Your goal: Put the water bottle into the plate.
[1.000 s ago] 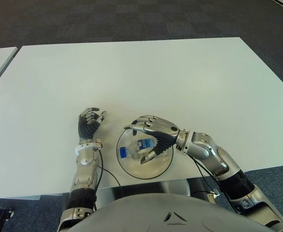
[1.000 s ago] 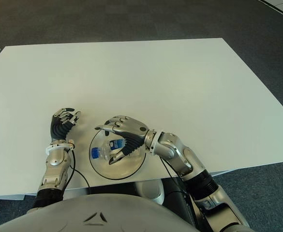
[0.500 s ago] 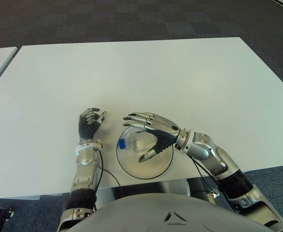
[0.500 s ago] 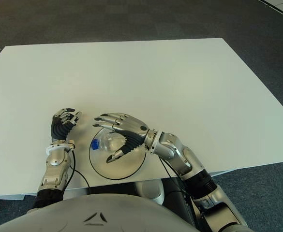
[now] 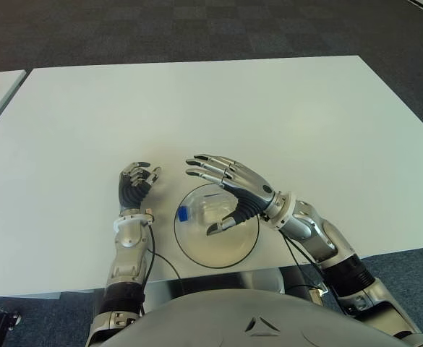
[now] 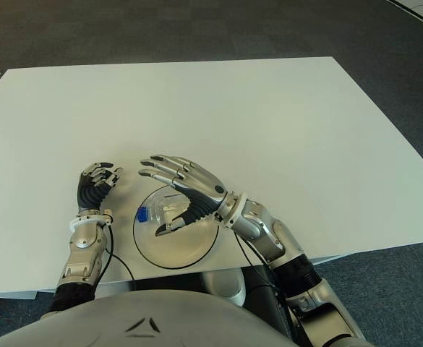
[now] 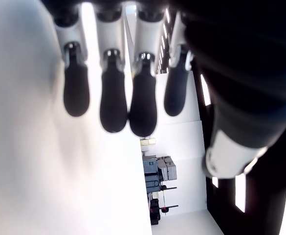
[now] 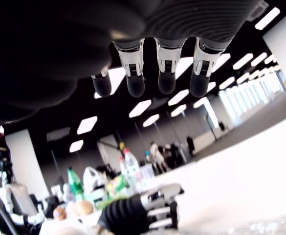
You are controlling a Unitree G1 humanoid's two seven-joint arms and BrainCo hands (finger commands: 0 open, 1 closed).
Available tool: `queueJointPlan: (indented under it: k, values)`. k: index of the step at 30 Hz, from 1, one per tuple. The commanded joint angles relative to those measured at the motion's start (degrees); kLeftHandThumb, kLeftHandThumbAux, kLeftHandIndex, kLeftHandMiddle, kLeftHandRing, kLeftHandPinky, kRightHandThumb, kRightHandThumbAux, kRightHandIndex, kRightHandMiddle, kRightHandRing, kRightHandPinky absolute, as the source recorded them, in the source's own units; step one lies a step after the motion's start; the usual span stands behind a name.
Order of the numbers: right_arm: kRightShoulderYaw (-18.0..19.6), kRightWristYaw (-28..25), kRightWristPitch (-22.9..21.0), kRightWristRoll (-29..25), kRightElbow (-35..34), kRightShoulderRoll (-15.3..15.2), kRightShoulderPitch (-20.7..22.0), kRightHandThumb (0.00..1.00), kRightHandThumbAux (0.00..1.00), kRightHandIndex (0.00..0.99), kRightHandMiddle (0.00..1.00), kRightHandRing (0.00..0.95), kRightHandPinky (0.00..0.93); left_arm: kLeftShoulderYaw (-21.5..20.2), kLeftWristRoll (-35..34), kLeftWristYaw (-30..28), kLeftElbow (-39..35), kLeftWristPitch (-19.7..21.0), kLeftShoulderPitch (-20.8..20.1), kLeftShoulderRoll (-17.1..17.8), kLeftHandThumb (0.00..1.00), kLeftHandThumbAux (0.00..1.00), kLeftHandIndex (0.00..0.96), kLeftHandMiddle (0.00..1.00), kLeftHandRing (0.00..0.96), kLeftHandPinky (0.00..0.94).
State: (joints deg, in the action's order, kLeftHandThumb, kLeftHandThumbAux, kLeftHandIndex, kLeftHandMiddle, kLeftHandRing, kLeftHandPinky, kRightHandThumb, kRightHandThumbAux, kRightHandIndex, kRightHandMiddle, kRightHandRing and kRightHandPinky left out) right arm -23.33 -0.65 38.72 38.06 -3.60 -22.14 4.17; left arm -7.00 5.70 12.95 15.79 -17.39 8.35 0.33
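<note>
Lying on its side inside the clear plate near the table's front edge, water bottle could roll out if your spread, empty right hand clips it; left hand curled beside plate.

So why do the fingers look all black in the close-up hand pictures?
Right wrist view: the fingers of the right hand are backlit by bright ceiling lights, so they show dark. Left wrist view: the left hand has fingers dark against the glaring white table. Left eye view: even light, both hands plainly lit.
</note>
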Motion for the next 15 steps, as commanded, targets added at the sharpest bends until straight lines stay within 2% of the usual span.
queueJointPlan:
  k: [1,8,15]
  values:
    - [1.49,5.24,2.04,1.21,2.55,1.16,-0.89,0.019,0.304,0.0,0.0,0.0,0.0,-0.04,0.13,0.44,0.95,-0.47,0.15,-0.04,0.706,0.711,0.432,0.638,0.618,0.588]
    - [3.62,10.38,3.74,-0.17,7.41,2.14,-0.97,0.002,0.323,0.0,0.0,0.0,0.0,0.08,0.33,0.27,1.47,-1.25,0.01,0.19,0.707,0.711,0.433,0.652,0.636,0.612]
    - [5.9,13.81,5.95,-6.38,10.4,5.44,-1.04,0.0,0.37,0.0,0.0,0.0,0.0,-0.07,-0.38,-0.15,2.52,-2.56,-0.2,0.16,0.706,0.711,0.433,0.659,0.637,0.608]
